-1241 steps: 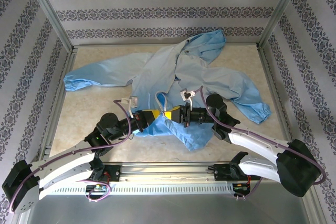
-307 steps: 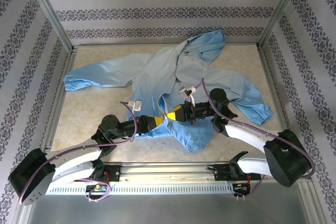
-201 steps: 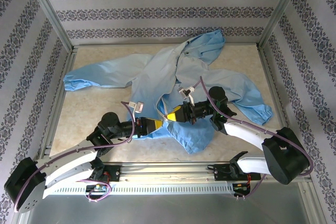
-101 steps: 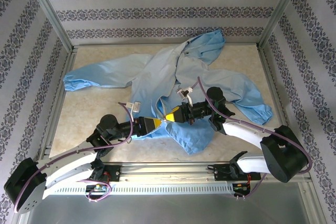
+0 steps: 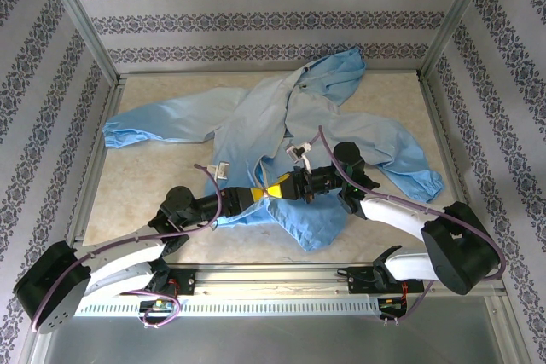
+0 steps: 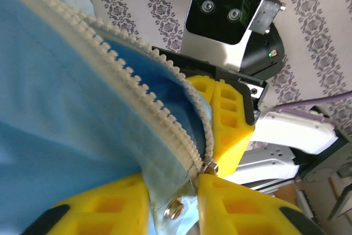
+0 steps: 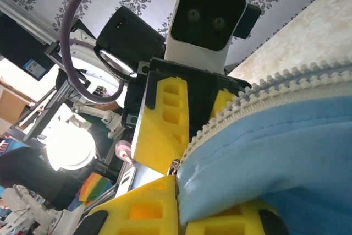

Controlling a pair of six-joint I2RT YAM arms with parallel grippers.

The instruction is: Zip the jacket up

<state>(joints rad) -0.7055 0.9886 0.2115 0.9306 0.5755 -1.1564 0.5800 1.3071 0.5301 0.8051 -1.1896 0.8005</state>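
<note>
Around the jacket (image 5: 256, 117), tabletop (image 5: 145, 178) margins.

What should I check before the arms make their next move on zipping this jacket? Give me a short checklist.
1. Right gripper grip on the jacket: ok, shut on blue fabric beside the zipper teeth.
2. Left gripper grip: cannot tell. Its fingers straddle the hem by a metal snap, but the clamp is unclear.
3. Both rows of teeth seated together at the bottom end: cannot tell. They converge at a small metal piece.
4. Room between the grippers: not ok, the tips are nearly nose to nose.
5. Front laid straight for zipping: not ok, it is open and rumpled.
</note>
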